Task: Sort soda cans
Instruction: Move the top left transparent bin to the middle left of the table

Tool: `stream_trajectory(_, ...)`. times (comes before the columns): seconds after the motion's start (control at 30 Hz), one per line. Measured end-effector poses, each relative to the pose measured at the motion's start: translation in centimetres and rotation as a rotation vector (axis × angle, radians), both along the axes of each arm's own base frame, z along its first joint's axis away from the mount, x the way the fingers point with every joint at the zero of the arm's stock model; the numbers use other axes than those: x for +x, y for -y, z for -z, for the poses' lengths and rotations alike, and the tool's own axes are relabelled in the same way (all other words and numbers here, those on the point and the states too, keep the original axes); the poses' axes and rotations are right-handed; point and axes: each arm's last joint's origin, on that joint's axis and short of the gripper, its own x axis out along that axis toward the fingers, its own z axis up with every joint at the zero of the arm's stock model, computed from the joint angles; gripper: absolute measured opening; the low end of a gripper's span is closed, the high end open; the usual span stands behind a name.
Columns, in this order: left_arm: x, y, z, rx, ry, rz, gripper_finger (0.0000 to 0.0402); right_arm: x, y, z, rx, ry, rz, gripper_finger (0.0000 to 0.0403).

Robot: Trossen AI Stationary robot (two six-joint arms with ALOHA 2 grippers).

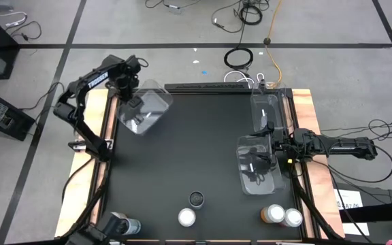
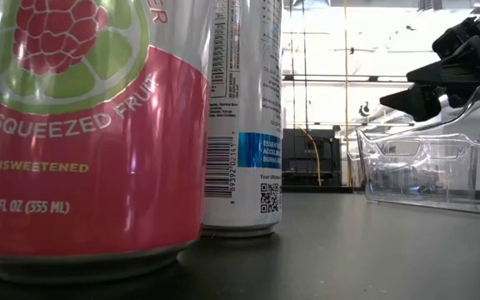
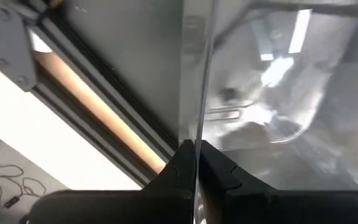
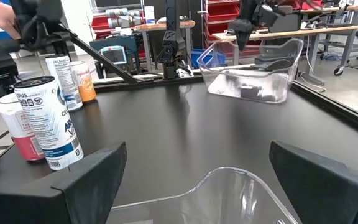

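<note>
The soda cans (image 1: 196, 199) were found upright along the table's near edge, long axes vertical, tops up, well apart from both grippers. The right gripper (image 1: 272, 151) stood nearer them, jaws spread wide over a clear bin (image 1: 258, 178). The left gripper (image 1: 129, 101), at the far left corner, was pinched on the wall of another, apparently tilted, bin (image 1: 145, 112).

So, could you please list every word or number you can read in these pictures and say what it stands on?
"SQUEEZED FRU", cut off: pink can.
"UNSWEETENED": same can.
"12 FL OZ (355 ML)": same can.
White and blue can: barcode digits "89392 02141"; blue label "ESSE", "ACCELE", "BURNS", cut off; the nutrition panel is too small to read.
Cans in the right wrist view: "LSIUS" on the white and blue can; most other print blurred, unreadable.
</note>
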Motion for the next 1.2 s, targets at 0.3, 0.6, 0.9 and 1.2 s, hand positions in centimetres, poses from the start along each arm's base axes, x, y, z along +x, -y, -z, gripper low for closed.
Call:
stream_trajectory(0.3, 0.0, 1.7, -2.7, 0.057, 0.035, -0.062, 0.0005, 0.0, 0.0, 0.0, 0.0, 0.0, 0.0, 0.0389)
stream_trajectory(0.6, 2.1, 3.9, -1.7, -0.088, 0.079, -0.18, 0.0005, 0.0, 0.0, 0.0, 0.0, 0.0, 0.0, 0.0389)
stream_trajectory(0.9, 5.9, 7.2, -1.7, -0.093, 0.064, -0.165, 0.0005, 0.0, 0.0, 0.0, 0.0, 0.0, 0.0, 0.0389)
stream_trajectory(1.2, 9.1, 10.2, -1.6, -0.077, 0.104, -0.12, 0.0005, 0.0, 0.0, 0.0, 0.0, 0.001, 0.0, 0.0389)
